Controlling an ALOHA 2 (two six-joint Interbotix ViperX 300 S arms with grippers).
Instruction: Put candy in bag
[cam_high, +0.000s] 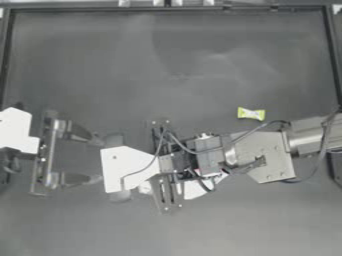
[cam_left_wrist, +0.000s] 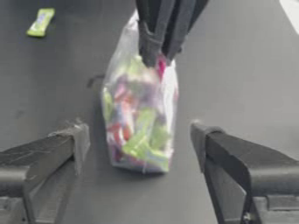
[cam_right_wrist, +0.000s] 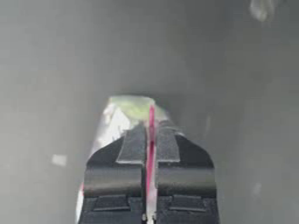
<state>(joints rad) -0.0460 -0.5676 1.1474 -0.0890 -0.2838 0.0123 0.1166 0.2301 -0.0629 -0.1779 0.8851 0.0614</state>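
The candy (cam_high: 250, 114), a small yellow-green wrapped sweet, lies alone on the table beyond the right arm; the left wrist view shows the candy (cam_left_wrist: 39, 22) off to one side. The clear bag (cam_left_wrist: 139, 118) of colourful sweets hangs upright with its base on the table. My right gripper (cam_left_wrist: 158, 50) is shut on the pink seal strip at its mouth, as the right wrist view shows (cam_right_wrist: 151, 129). My left gripper (cam_left_wrist: 139, 133) is open, one jaw on each side of the bag's lower part without touching it. From above, the bag (cam_high: 195, 189) is mostly hidden under the right wrist.
The two arms meet left of the table's middle, the left gripper (cam_high: 175, 169) close against the right gripper (cam_high: 192, 167). A raised frame (cam_high: 167, 8) borders the dark table at the back and sides.
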